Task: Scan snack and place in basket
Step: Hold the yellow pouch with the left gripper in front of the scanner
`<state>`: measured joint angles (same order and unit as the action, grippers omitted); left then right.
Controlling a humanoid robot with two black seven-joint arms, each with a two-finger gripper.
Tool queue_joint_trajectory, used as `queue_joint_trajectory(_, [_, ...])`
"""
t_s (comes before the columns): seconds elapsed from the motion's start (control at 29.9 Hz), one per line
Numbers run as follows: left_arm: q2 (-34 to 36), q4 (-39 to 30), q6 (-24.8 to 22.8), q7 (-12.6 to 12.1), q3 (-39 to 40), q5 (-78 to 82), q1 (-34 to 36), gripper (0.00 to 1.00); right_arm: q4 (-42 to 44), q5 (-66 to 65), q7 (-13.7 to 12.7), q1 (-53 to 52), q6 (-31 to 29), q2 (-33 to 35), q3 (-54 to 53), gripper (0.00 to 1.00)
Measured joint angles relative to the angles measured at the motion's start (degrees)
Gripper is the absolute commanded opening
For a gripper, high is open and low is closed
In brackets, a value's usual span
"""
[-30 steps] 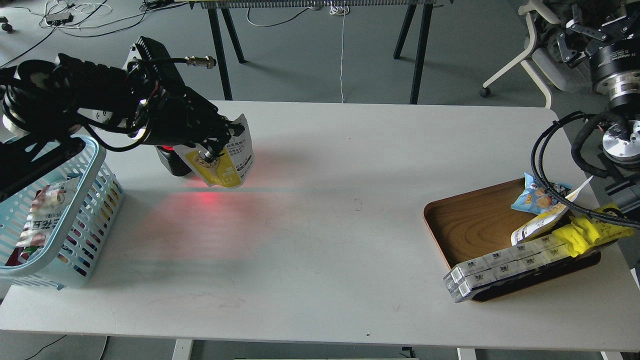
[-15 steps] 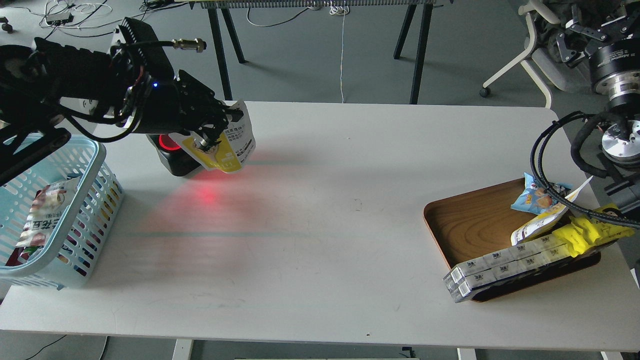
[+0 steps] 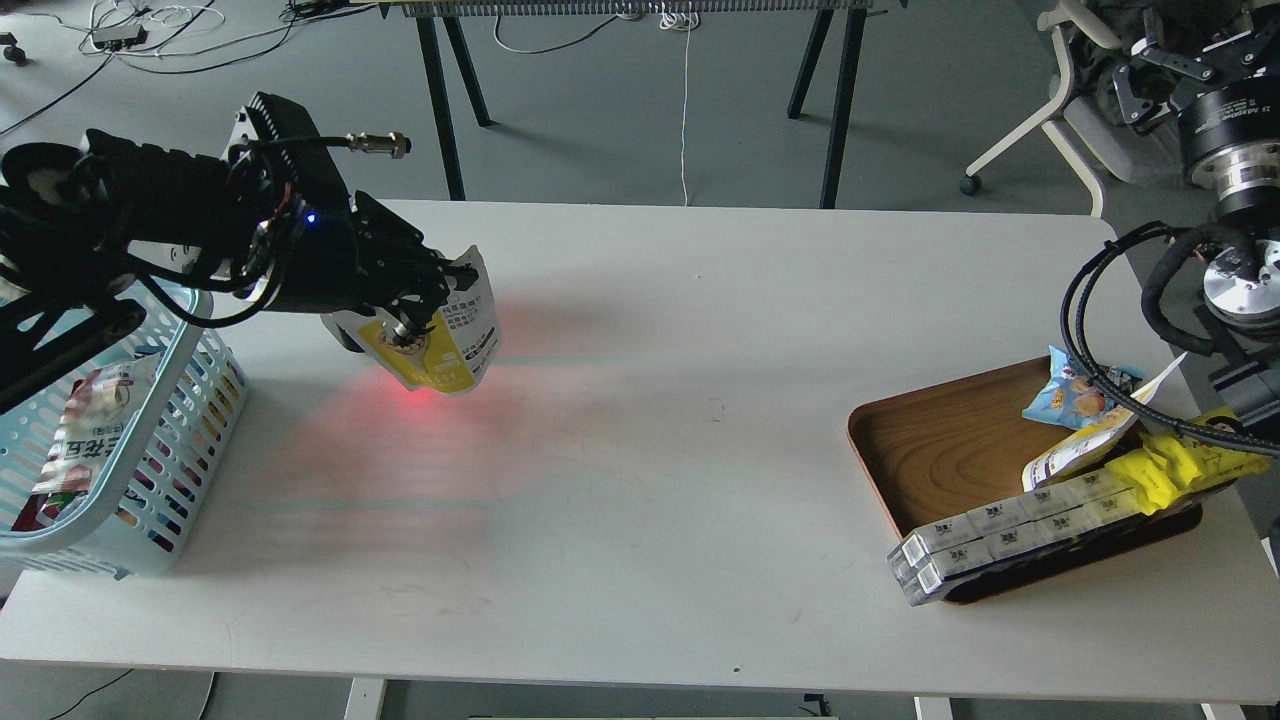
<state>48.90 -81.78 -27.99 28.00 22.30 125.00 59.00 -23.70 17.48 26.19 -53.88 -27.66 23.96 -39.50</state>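
Head view of a white worktop [image 3: 650, 480]. At 9 o'clock, a blue basket [image 3: 170, 480] sits at the left edge, a packet already inside it. Just right of it, at 10 o'clock, the left gripper [image 3: 425, 300] has its jaws pinching the snack [image 3: 450, 345], hanging tilted above a red glow on the worktop. At 3 o'clock, a wooden tray [image 3: 940, 450] holds packs. The right jaws are at the top right corner.

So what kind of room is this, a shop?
More likely a robotics lab mocked up as a checkout: loose cables on the floor, a plain white table, a blue basket and a wooden tray of snacks.
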Motion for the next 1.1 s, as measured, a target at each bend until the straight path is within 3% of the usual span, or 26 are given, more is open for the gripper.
queue_joint_trajectory(0.74, [-3.17, 1.57, -0.02, -1.18, 0.29, 0.0, -0.17, 0.01, -0.03, 0.0, 0.18, -0.54, 0.21, -0.38, -0.15, 0.99])
queue_joint_trajectory(1.1, [-1.59, 3.64, -0.02, -0.47, 0.89, 0.0, 2.13, 0.01, -0.03, -0.01, 0.18, -1.04, 0.24, -0.17, -0.05, 0.99])
